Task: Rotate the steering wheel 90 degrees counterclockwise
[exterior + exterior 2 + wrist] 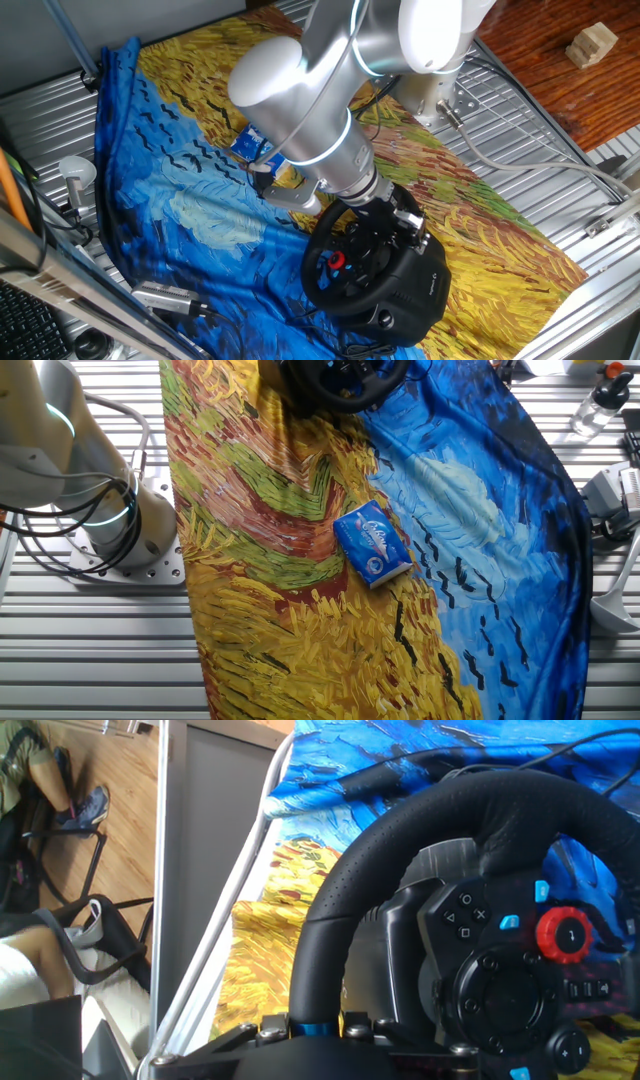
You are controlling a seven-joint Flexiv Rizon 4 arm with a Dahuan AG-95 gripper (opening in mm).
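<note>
The black steering wheel stands on its bulky base at the near right of the painted cloth; the red button shows on the hub. My gripper sits at the rim's upper right side. In the hand view the thick rim curves down into my gripper. The fingers are shut on the rim at its blue stripe. The hub, with blue-lit buttons and the red button, lies to the right. The other fixed view shows only part of the wheel at the top edge.
A small blue-and-white box lies on the cloth mid-table. The arm's base is bolted to the slatted table. Cables run past the wheel. A wooden block sits far right, and a bottle stands at the edge.
</note>
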